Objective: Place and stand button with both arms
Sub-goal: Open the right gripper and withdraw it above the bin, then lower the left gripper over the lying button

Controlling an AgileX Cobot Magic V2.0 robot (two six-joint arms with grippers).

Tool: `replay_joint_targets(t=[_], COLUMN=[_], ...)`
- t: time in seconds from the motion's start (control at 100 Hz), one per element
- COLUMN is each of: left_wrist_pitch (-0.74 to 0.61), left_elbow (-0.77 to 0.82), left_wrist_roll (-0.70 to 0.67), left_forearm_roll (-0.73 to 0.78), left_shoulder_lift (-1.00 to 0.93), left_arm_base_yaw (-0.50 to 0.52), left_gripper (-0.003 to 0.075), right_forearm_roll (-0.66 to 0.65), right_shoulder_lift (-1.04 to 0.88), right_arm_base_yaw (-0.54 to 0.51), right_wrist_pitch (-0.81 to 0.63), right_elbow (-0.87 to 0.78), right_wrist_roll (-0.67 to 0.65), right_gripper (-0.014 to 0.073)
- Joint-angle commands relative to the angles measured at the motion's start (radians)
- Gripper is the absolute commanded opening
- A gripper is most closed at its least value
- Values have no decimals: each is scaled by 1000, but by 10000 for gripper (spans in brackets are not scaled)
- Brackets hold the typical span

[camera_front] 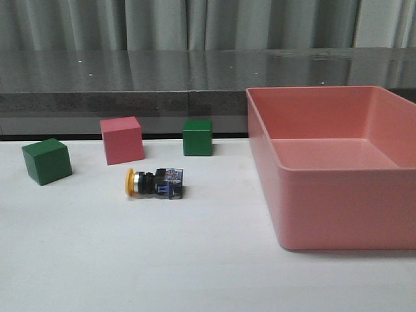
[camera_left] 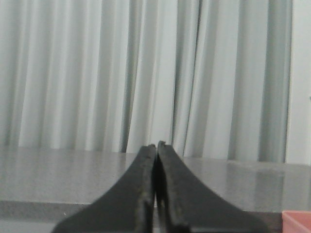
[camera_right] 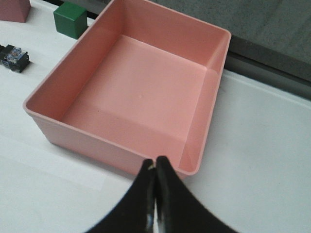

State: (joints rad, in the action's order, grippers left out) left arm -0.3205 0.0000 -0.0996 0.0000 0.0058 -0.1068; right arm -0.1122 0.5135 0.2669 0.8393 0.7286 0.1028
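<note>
Currently: white table (camera_front: 195, 260) carrying pink bin (camera_front: 338, 208) on the right side, nothing inside. Then pink cube (camera_front: 121, 140), green cube (camera_front: 46, 161) at far left, second green cube (camera_front: 197, 137) toward the back near the bin. Button (camera_front: 155, 182) lying on its side in front of the pink cube, yellow cap pointing left, blue base toward the bin, touching nothing else. Left gripper (camera_left: 156, 148) pressed closed, holding nothing, facing curtain (camera_left: 73, 73). Right gripper (camera_right: 156, 162) also closed and holding nothing, above the bin's near corner.
</note>
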Motion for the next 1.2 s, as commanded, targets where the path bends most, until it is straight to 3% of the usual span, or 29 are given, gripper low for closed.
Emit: replay_joint_targets(t=[0.0,0.17,0.34,0.47,0.65,0.7,0.77,0.89,0.94,0.99,1.19], left_wrist_pitch=[-21,334,603,761,893,944,1024,1123,1151,1171,1173], left_elbow=[14,-144,-372,-576,-794,-857,-932,-1032,-1062,-1084,-1099], left_wrist_roll=[-50,-48,26,276,686,746,833,999,1104,1234,1735], left_forearm_roll=[-116,-163,-128,-161,-342,-385,-442,-539,-576,-614,-894], left_shoulder_lift=[11,62,287,523,849,930,1046,1217,1276,1339,1507], left_arm_base_yaw=[3,3,3,3,3,3,3,3,3,3,3], left_gripper=[-20,-20,-20,-19,-12,26,149,479,559,595,587], right_forearm_roll=[-14,-14,-36,-48,-49,-49,-49,-49,-49,-49,-49], right_shoulder_lift=[-48,-141,-196,-202,-202,-202,-202,-202,-202,-202,-202], right_arm_base_yaw=[-6,-6,-6,-6,-6,-6,-6,-6,-6,-6,-6], right_wrist_pitch=[-102,-184,-253,-273,-274,-273,-273,-281,-286,-288,-291], right_elbow=[-16,-73,-108,-134,-154,-155,-155,-155,-155,-155,-155], right_wrist_roll=[-8,-12,-12,-12,-12,-12,-12,-12,-12,-12,-12], right_gripper=[-61,-61,-61,-61,-61,-61,-61,-61,-61,-61,-61])
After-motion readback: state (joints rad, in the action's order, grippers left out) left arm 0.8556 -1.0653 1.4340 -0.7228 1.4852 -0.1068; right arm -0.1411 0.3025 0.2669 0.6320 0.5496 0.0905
